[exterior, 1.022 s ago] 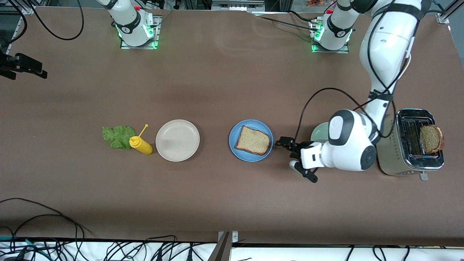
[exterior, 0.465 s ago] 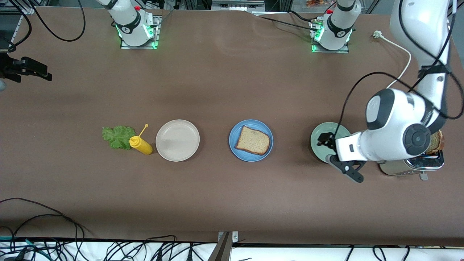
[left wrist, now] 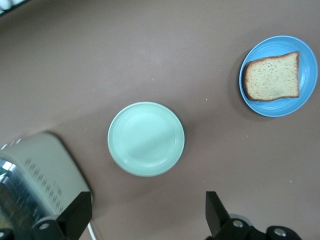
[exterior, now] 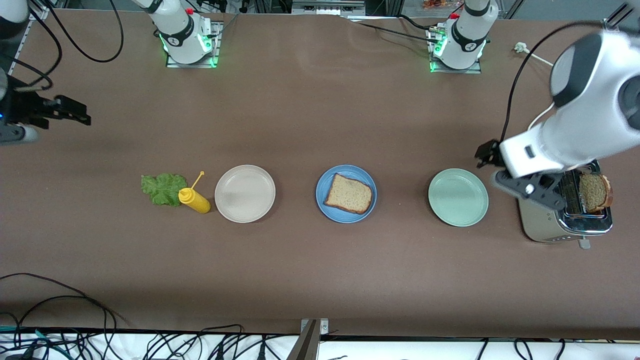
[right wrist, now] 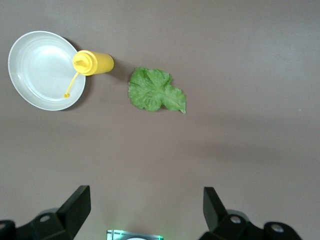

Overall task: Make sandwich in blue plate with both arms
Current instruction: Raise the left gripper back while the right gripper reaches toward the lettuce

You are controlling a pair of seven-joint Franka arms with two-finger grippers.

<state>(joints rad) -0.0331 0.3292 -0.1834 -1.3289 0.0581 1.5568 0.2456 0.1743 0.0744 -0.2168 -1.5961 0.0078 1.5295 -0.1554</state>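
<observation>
The blue plate [exterior: 322,193] [left wrist: 280,109] lies mid-table with one brown toast slice [exterior: 349,194] [left wrist: 273,77] flat on it. A second toast slice [exterior: 594,191] stands in the toaster [exterior: 562,225] at the left arm's end. The green lettuce leaf [exterior: 161,188] [right wrist: 156,90] lies on the table toward the right arm's end. My left gripper [exterior: 502,172] [left wrist: 147,215] hangs open and empty over the table between the mint-green plate and the toaster. My right gripper [exterior: 74,112] [right wrist: 145,205] is open and empty over the right arm's end of the table.
A yellow squeeze bottle [exterior: 195,200] [right wrist: 95,62] lies between the lettuce and a beige plate [exterior: 245,193] [right wrist: 40,70]. A mint-green plate [exterior: 458,197] [left wrist: 146,139] sits between the blue plate and the toaster [left wrist: 35,170]. Cables run along the table's near edge.
My left arm has drawn back from beside the blue plate, past the mint-green plate, and risen beside the toaster. My right gripper has come in a little from the table's end.
</observation>
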